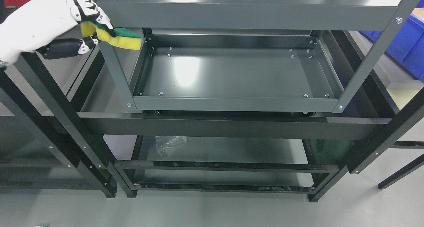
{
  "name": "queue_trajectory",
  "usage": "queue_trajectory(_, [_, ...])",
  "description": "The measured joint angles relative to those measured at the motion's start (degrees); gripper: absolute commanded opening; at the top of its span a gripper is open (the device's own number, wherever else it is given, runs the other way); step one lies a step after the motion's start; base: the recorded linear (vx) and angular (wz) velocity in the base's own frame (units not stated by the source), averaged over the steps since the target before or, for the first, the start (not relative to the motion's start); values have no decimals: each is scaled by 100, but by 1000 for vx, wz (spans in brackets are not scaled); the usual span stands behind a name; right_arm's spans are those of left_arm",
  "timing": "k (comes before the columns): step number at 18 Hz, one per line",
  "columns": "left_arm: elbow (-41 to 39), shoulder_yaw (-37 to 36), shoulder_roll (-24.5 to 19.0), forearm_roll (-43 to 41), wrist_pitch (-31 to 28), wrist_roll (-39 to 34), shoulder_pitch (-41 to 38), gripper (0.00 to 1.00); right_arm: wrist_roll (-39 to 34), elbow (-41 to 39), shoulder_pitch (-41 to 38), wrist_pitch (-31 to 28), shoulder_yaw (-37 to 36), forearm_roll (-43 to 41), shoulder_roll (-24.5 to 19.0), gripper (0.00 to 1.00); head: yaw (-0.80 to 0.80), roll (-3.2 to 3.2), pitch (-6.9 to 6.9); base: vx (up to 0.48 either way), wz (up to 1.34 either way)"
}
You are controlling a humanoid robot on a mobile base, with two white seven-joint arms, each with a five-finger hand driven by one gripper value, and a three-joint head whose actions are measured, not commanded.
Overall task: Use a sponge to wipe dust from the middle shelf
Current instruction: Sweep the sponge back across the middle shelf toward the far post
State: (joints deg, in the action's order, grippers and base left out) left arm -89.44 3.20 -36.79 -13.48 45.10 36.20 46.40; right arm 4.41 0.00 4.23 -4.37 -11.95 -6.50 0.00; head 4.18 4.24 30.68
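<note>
Left hand (pixel 86 20) at upper left, fingers curled over, clamped on yellow-green sponge (pixel 114 37) (green side up), poised beside front-left post (pixel 116 66), just above left rim of middle shelf (pixel 232 74)

The sponge (pixel 114 37) is yellow with a dark green top, and the left hand (pixel 71 20) on it is white with black joints. The shelf (pixel 232 74) is plain dark grey with silver bolts, the bins (pixel 405 38) are blue.
</note>
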Motion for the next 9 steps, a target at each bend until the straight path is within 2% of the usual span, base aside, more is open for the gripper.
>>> queue_trajectory(4, [-33, -344, 314, -147, -7, 197, 433, 1, -15, 0, 0, 0, 0, 0, 0, 100, 0, 0, 0, 6, 10])
queue_trajectory(9, [39, -922, 1510, -1283, -23, 433, 765, 1, -22, 0, -1, 0, 0, 0, 0, 100, 0, 0, 0, 0, 0])
